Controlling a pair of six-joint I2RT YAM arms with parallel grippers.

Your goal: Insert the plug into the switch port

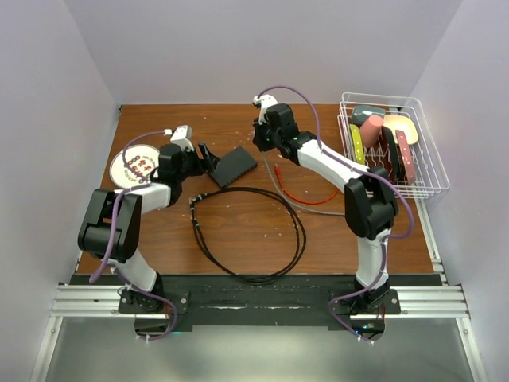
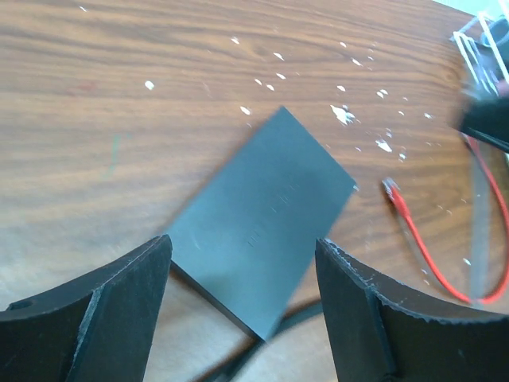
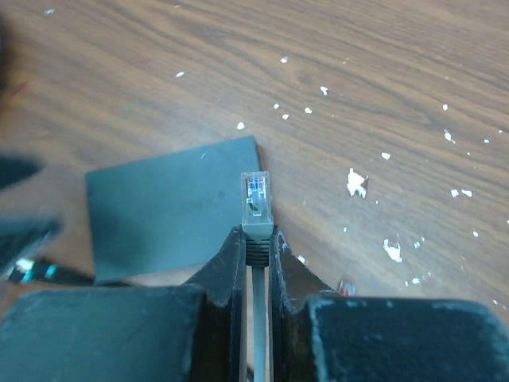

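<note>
Plug [image 3: 255, 195] sits clamped in the right gripper [image 3: 256, 239], tip pointing forward. The switch box [image 3: 171, 207] lies flat just ahead and left, ports out of view. Left gripper [image 2: 242, 267] stands open, flanking the box's near corner.

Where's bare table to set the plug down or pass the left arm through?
Free: the table's far strip behind the switch; the near-right patch between black cable loop and right arm. Crowded: around the switch, between left gripper and right gripper, by the red cable.
</note>
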